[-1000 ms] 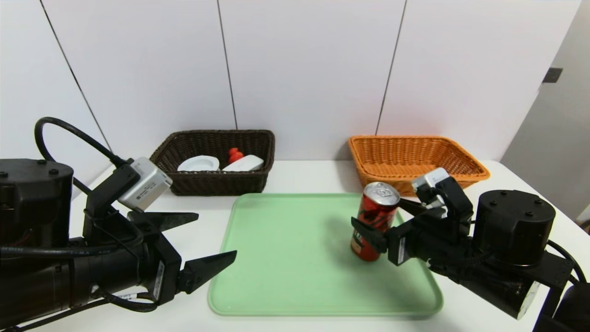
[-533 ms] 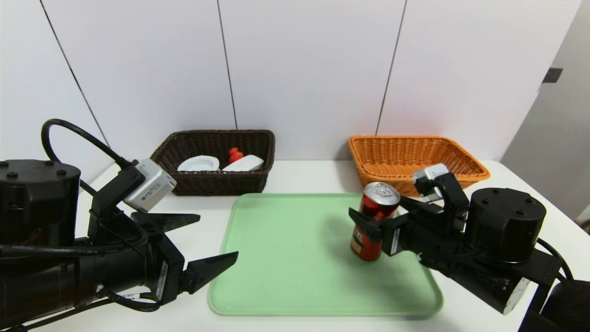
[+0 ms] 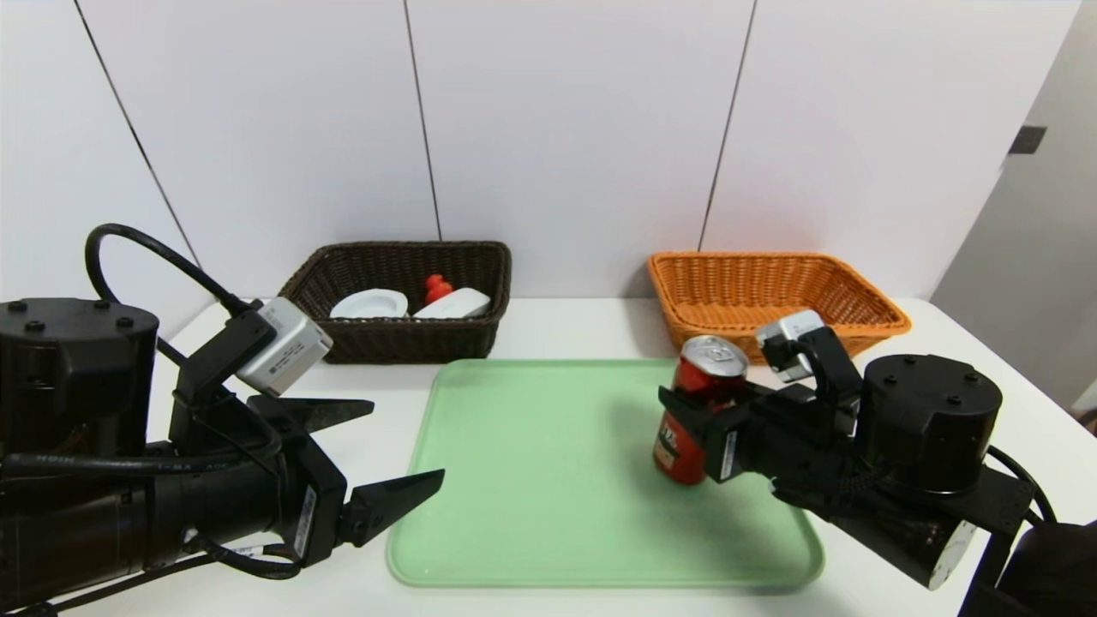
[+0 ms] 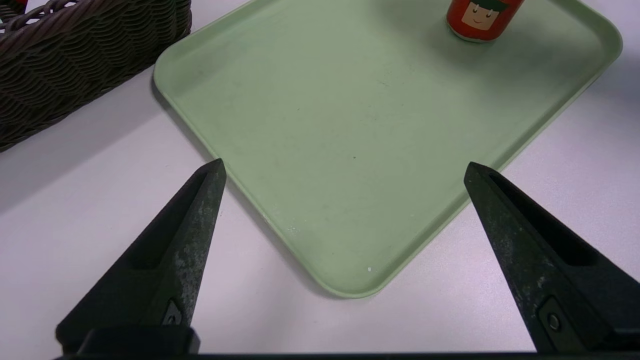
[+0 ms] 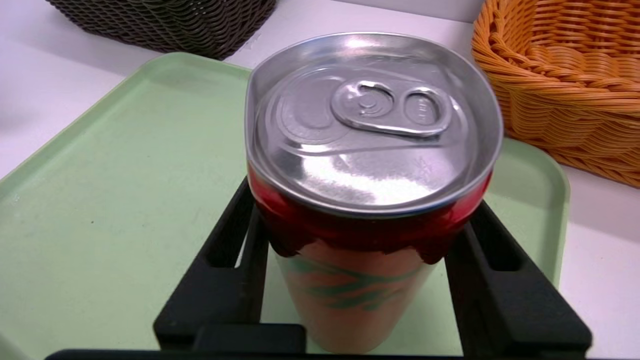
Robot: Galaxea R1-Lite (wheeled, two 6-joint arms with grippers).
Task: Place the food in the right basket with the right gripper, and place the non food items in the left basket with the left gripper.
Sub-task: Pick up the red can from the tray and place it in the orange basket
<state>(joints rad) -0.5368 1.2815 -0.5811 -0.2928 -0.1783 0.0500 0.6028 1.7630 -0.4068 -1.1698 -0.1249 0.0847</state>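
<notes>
1. Here's your right gripper, the black one with two pointed fingers (image 5: 362,220), over the right part of the tray, its fingers closed in on both sides of the can and gripping it.
2. And there's your can, a red metal cylinder with a silver top and ring pull (image 5: 372,240), standing on the tray toward its far right, leaning slightly in the head view.
3. Under it you have the pale green rounded-rectangle plastic tray (image 3: 548,514), lying on the white table (image 3: 574,334).
4. Just beyond the can sits your orange woven wicker basket with flared sides (image 3: 771,319); the can is outside it.
5. Over on the left, your black left gripper (image 3: 407,441) hangs by the tray's near left part, fingers spread wide, nothing between them.
6. Beyond it stands your dark brown woven wicker basket (image 3: 407,341), and look inside: a round white ribbed disc (image 3: 370,303) at the left, a small red rubber duck (image 3: 437,288) toward the back, and a flat white rounded box (image 3: 454,304) at the right.
</notes>
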